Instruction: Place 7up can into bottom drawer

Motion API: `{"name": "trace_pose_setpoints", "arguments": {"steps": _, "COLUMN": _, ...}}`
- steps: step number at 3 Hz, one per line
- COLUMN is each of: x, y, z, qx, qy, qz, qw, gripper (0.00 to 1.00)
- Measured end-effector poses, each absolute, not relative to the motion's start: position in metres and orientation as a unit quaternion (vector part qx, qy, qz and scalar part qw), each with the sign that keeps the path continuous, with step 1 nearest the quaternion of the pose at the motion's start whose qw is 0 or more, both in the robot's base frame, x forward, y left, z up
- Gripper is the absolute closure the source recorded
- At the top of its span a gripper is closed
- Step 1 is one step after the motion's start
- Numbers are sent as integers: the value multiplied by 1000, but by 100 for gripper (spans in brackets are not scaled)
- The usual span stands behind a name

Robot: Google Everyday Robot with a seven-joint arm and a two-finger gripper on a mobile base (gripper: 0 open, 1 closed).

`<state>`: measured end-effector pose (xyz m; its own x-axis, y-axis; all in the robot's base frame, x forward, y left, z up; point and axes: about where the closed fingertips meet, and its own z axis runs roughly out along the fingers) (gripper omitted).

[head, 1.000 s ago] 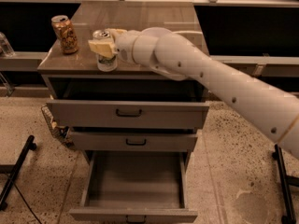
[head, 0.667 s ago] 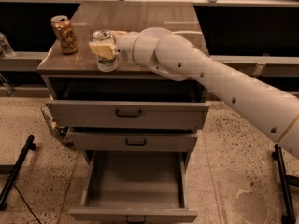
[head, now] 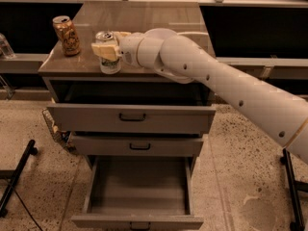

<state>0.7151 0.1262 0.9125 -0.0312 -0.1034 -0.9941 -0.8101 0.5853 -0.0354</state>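
The 7up can (head: 109, 65) is white with green markings and a silver top. It stands upright near the front edge of the cabinet's countertop (head: 149, 23). My gripper (head: 107, 49) is at the can, reaching in from the right, and its cream-coloured end covers the can's upper half. The bottom drawer (head: 139, 189) is pulled far out below, and its plain grey tray is empty.
A brown-gold patterned can (head: 66, 35) stands at the countertop's left. The top drawer (head: 132, 118) is pulled well out, and the middle drawer (head: 139, 146) sticks out slightly. A wire basket (head: 53, 129) hangs at the cabinet's left. Black stand legs are on the floor at the left (head: 17, 177) and right (head: 291, 186).
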Motion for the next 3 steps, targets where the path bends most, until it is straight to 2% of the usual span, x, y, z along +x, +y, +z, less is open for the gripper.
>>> {"name": "trace_pose_setpoints", "arguments": {"steps": 3, "x": 715, "y": 126, "z": 913, "qx": -348, "qy": 655, "qz": 293, "qw": 603, "gripper": 100}}
